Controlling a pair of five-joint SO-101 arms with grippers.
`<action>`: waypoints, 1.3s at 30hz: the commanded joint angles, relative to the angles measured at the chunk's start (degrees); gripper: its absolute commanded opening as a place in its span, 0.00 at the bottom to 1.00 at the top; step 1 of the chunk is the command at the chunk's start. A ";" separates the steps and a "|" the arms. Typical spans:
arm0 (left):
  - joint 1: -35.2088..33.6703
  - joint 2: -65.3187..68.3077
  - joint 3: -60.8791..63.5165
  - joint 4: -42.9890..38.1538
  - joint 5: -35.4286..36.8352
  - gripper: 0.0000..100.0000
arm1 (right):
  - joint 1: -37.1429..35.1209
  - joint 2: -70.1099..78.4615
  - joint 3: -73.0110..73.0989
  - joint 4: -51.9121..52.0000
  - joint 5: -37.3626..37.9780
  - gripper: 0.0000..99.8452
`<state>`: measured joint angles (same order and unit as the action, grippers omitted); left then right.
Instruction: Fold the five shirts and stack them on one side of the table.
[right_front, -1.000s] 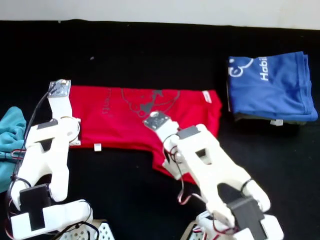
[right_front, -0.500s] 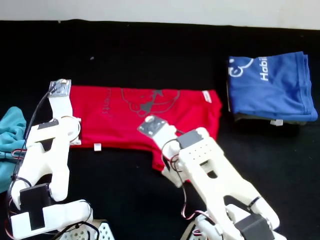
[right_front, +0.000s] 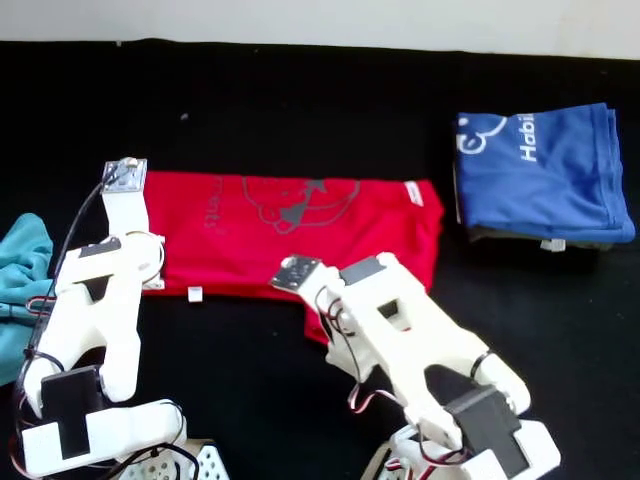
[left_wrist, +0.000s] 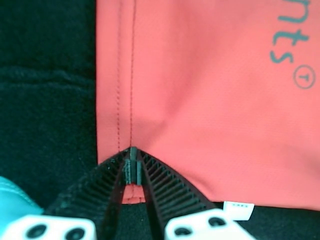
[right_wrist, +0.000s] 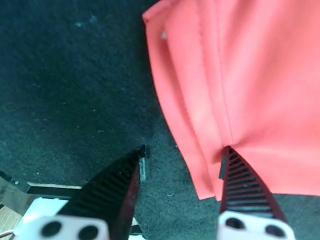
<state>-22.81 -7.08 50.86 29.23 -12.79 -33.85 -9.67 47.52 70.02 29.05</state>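
**A:** Whereabouts of the flat red cloth shirt (right_front: 300, 225) with the grey print?

**B:** Lies spread across the middle of the high view, on the black felt-like worktop (right_front: 300, 90). Shows a small white cloth tag (right_front: 195, 294) poking out at the lower hem, left of centre.

**A:** And the left jaws?

**B:** Pressed together on the hem corner of that shirt, at the bottom centre of the left wrist view. Red cloth pinched between the ribbed black pads (left_wrist: 165, 185), with a sliver of red below the pinch. In the high view, placed at the shirt's left end, at the tip of the white plastic left arm (right_front: 95, 300) rising from the lower left.

**A:** The right jaws?

**B:** Spread wide, gripping nothing. In the right wrist view, one pad down over bare worktop at the lower left, the other touching the shirt's edge at the lower right, with the folded corner of red cloth between them. In the high view, carried by the white plastic right arm (right_front: 410, 340) at the lower centre, over the shirt's lower right flap.

**A:** Other shirts?

**B:** Folded blue cloth shirt (right_front: 540, 170) in the upper right, resting on a thin dark folded layer (right_front: 520, 238), near the red shirt's right end yet apart from it. Crumpled teal cloth shirt (right_front: 22, 265) at the left edge, partly hidden behind the left arm.
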 joint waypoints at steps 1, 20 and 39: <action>0.40 0.40 -0.31 -1.14 0.18 0.01 | -0.66 0.75 -0.04 1.36 0.97 0.22; 0.40 0.48 -0.31 -1.85 0.18 0.01 | -0.31 0.75 -2.68 4.97 5.98 0.23; 0.40 0.48 -0.31 -1.85 0.18 0.01 | -0.57 1.45 -1.36 1.01 6.15 0.24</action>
<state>-22.81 -6.99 50.86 28.53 -12.79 -34.37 -8.35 43.56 75.38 34.68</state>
